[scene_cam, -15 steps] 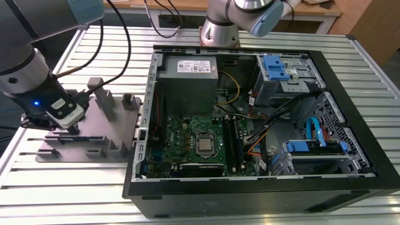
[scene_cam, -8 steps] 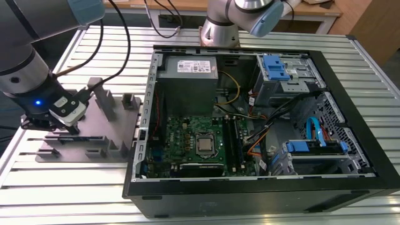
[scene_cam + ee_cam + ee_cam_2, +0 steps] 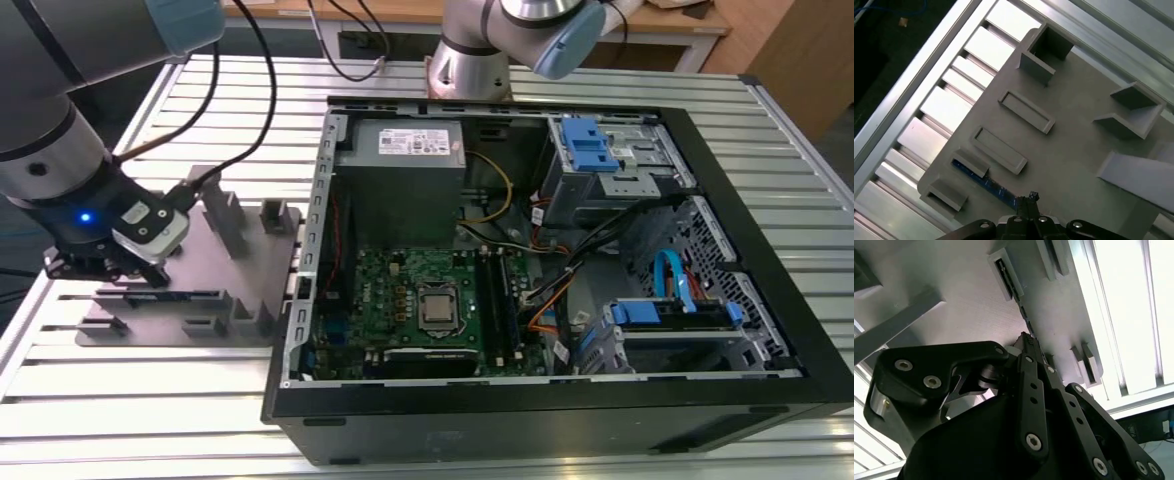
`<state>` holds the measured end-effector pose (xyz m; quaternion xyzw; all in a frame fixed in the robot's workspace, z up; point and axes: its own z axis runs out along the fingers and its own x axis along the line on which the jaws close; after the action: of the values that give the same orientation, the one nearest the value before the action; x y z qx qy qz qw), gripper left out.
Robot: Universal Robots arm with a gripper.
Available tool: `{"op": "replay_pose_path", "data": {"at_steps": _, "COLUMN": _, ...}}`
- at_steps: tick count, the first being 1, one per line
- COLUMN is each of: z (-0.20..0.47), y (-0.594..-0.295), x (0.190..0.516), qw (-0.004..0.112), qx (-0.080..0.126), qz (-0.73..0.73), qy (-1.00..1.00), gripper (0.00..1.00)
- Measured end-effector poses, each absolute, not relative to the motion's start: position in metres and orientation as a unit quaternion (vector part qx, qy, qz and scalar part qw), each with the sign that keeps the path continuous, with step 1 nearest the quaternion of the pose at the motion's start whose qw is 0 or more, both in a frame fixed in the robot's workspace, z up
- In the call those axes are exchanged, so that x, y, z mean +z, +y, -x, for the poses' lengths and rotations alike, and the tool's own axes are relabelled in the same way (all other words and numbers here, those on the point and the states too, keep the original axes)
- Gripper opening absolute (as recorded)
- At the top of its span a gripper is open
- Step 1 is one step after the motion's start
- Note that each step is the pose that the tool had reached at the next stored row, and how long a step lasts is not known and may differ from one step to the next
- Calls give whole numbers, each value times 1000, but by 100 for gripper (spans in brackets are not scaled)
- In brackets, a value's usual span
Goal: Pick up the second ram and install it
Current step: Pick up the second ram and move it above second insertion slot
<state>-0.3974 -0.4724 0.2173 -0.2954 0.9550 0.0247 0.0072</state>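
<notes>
The second ram (image 3: 171,296) is a thin blue-green stick standing on edge in a slot of the grey moulded tray (image 3: 200,255), at the exterior view's left. My gripper (image 3: 130,276) is down on it. In the first wrist view the blue ram (image 3: 985,183) runs under the gripper (image 3: 1029,198), whose fingertips meet over the stick. In the second wrist view the ram (image 3: 1023,310) shows as a thin dark edge leading into the gripper (image 3: 1026,342), shut on it. The rest of the stick is hidden by the fingers.
The open computer case (image 3: 561,400) lies at the exterior view's right, with the green motherboard (image 3: 400,290) and black ram sockets (image 3: 497,300) inside. Upright posts (image 3: 220,215) rise from the tray beside the gripper. A second robot base (image 3: 467,60) stands behind the case.
</notes>
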Motion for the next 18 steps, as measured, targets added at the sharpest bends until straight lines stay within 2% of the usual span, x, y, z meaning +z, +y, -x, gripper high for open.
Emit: {"op": "replay_pose_path", "data": {"at_steps": 18, "z": 397, "y": -472, "x": 217, "qw": 5, "qx": 25, "qz": 373, "qy": 927, "gripper": 7}}
